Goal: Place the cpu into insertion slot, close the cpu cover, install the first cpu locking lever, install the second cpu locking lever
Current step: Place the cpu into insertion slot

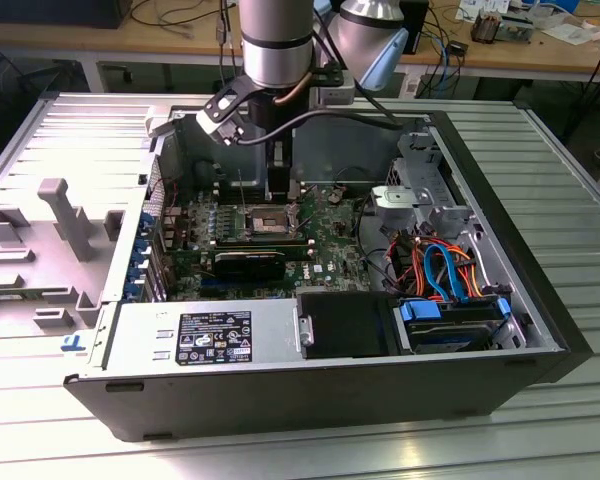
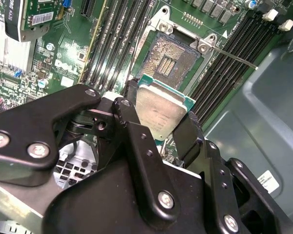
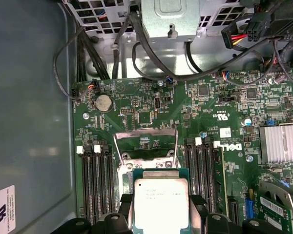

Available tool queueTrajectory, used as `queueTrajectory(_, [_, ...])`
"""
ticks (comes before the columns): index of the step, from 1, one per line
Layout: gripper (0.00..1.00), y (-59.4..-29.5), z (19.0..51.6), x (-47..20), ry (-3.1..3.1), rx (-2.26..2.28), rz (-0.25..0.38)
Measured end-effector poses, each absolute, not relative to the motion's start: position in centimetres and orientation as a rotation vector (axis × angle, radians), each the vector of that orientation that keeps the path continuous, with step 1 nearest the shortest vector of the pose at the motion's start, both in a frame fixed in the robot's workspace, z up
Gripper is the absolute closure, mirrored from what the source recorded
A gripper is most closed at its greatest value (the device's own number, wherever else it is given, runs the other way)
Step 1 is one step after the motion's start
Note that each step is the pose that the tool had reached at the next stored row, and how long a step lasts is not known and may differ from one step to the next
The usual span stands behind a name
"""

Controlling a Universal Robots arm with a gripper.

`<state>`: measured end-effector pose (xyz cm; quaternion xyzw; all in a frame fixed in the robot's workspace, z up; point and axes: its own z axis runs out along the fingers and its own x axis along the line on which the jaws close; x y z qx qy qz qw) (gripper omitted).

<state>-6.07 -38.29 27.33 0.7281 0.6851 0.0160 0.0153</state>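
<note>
The desk (image 1: 565, 420) of grey metal slats carries an open computer case (image 1: 280, 395) lying on its side. In the exterior view its loose side panel (image 1: 50, 215) rests at nine o'clock. My arm (image 1: 275, 40) comes down into the case from twelve o'clock. The green circuit board (image 1: 330, 240) covers the case floor. At about four o'clock from its middle there is a drive bay with blue and orange cables (image 1: 445, 270).

My jaws are closed on the cpu (image 2: 161, 114), pinching it by two opposite edges with its silver top facing both wrist views (image 3: 161, 202). I hold it just above the near edge of the insertion slot (image 2: 168, 61), not touching it, and the slot's dark contact field is bare. The cpu cover (image 3: 146, 132) stands raised at the slot's right side. One thin locking lever (image 2: 234, 57) is swung out beside the memory slots.
</note>
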Motion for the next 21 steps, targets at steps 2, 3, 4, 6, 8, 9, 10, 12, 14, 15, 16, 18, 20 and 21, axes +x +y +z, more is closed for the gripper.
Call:
queueTrajectory(2, [0.46, -38.3, 26.7, -6.4, 2.131, 2.265, 0.05])
queueTrajectory(3, [0.46, -38.3, 26.1, -6.5, 2.131, 2.265, 0.05])
queueTrajectory(4, [0.46, -38.3, 26.1, -6.5, 2.131, 2.265, 0.05])
queueTrajectory(6, [0.46, -38.3, 26.1, -6.5, 2.131, 2.265, 0.05])
queueTrajectory(8, [0.46, -38.3, 26.1, -6.5, 2.132, 2.265, 0.05])
queueTrajectory(9, [0.46, -38.3, 26.0, -6.5, 2.131, 2.265, 0.05])
queueTrajectory(10, [0.46, -38.3, 26.0, -6.5, 2.132, 2.265, 0.05])
queueTrajectory(12, [0.46, -38.3, 26.0, -6.5, 2.132, 2.265, 0.05])
queueTrajectory(14, [0.46, -38.3, 26.0, -6.5, 2.131, 2.265, 0.05])
queueTrajectory(15, [0.46, -38.3, 26.0, -6.5, 2.131, 2.265, 0.05])
queueTrajectory(16, [0.46, -38.3, 26.0, -6.5, 2.131, 2.265, 0.05])
queueTrajectory(18, [0.46, -38.3, 25.9, -6.5, 2.131, 2.265, 0.05])
queueTrajectory(20, [0.46, -38.3, 25.9, -6.5, 2.132, 2.265, 0.05])
queueTrajectory(21, [0.46, -38.3, 25.8, -6.6, 2.131, 2.265, 0.05])
